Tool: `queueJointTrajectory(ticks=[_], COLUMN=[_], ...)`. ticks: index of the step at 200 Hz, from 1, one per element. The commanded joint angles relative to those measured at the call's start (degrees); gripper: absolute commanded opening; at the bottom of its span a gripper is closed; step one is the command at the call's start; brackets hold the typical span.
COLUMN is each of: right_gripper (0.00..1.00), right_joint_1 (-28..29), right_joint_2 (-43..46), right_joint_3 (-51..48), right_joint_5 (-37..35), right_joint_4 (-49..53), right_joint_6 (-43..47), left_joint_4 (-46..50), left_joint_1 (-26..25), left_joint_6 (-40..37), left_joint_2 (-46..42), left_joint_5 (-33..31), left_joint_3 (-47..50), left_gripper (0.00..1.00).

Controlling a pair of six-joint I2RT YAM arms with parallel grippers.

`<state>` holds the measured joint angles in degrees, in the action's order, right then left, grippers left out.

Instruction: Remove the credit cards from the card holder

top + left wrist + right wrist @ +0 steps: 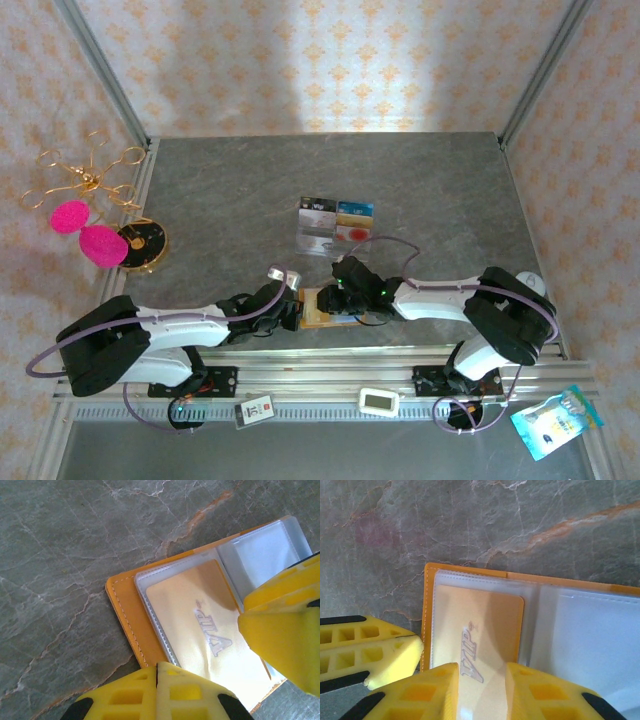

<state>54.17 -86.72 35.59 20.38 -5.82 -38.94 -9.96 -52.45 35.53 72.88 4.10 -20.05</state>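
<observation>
Working on the card holder (124, 612), spread open and flat on the bench (60, 555) close to the front edge, between both arms. Clenches the left pincer (157, 672) tip to tip at the orange cover's border, apparently to pin it against sliding or folding shut. Sets the right pincer (482, 672) released, jaws parted, over the lower end of a gold card (477, 630) marked VIP and tucked in a clear sleeve (445, 587), presumably lined up to draw it out. Leaves that card not yet removed. Farther back, shows a clear tray (335, 226) with what look like coloured cards.
</observation>
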Motion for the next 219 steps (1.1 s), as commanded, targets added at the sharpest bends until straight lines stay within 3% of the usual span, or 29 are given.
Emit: queueJointTrajectory(ticks=[1, 128, 177, 219], right_gripper=[0.30, 0.30, 0.29, 0.29], right_joint_1=[-0.30, 0.41, 0.66, 2.68], right_joint_2=[-0.07, -2.71, -3.93, 1.44], right_joint_3=[-0.16, 1.24, 1.81, 1.89], right_joint_5=[-1.03, 6.37, -3.93, -13.58], right_joint_4=[0.47, -3.42, 5.01, 11.96], right_joint_6=[0.44, 0.79, 1.08, 0.01], left_joint_4=[-1.38, -4.01, -3.59, -3.23], left_joint_1=[0.22, 0.19, 0.22, 0.33], left_joint_6=[-0.07, -0.24, 0.26, 0.43], left_joint_2=[0.08, 3.81, 2.64, 1.74], left_joint_5=[0.38, 2.76, 1.91, 1.54], left_joint_3=[0.52, 0.52, 1.48, 2.11], left_gripper=[0.07, 0.06, 0.04, 0.03])
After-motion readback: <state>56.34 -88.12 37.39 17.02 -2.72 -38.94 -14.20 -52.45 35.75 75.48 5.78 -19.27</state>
